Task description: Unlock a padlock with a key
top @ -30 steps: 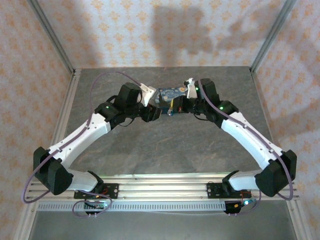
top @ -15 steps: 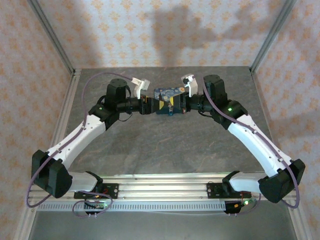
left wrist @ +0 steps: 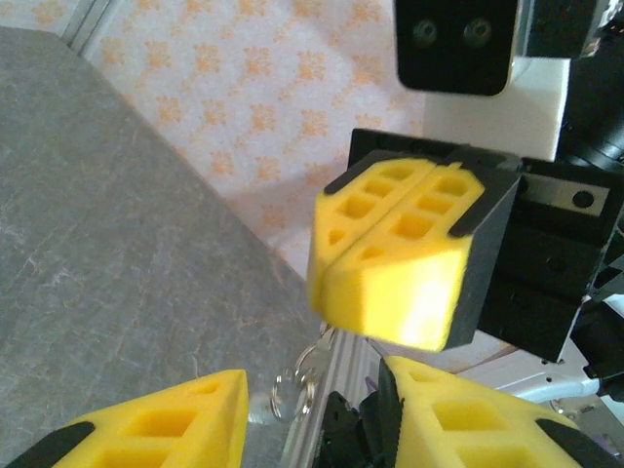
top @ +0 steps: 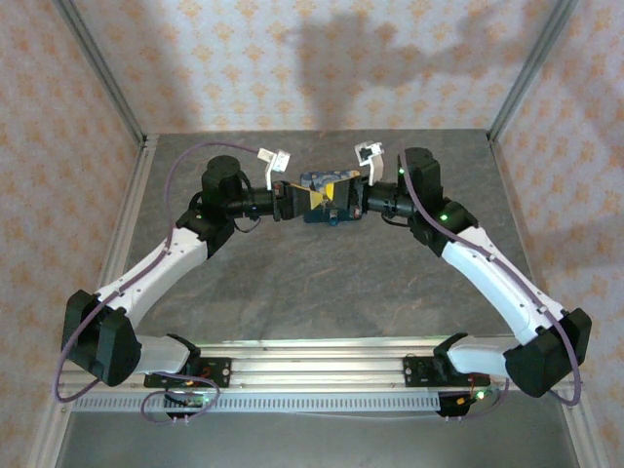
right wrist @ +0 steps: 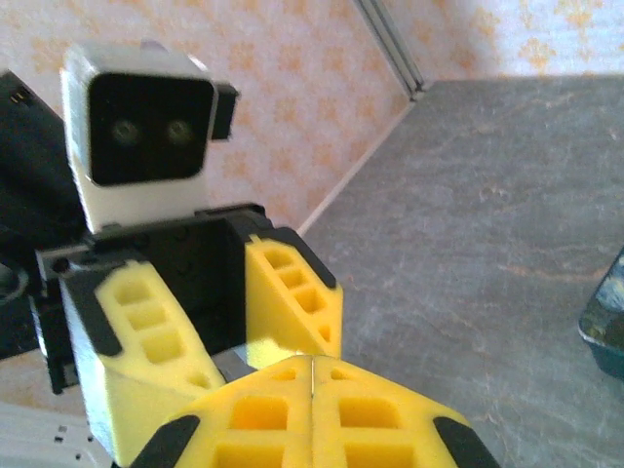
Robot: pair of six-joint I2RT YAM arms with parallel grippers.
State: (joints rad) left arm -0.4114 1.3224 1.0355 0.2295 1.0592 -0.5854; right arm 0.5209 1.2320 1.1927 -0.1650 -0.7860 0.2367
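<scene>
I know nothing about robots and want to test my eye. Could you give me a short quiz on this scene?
1. True or false: the left gripper is shut.
2. What dangles below the right gripper? A) a key ring B) a rope C) a spoon
3. What main colour is the box where the two arms meet?

Key: 1 false, its fingers stand apart. 2 A. 3 blue, with yellow swirls.
</scene>
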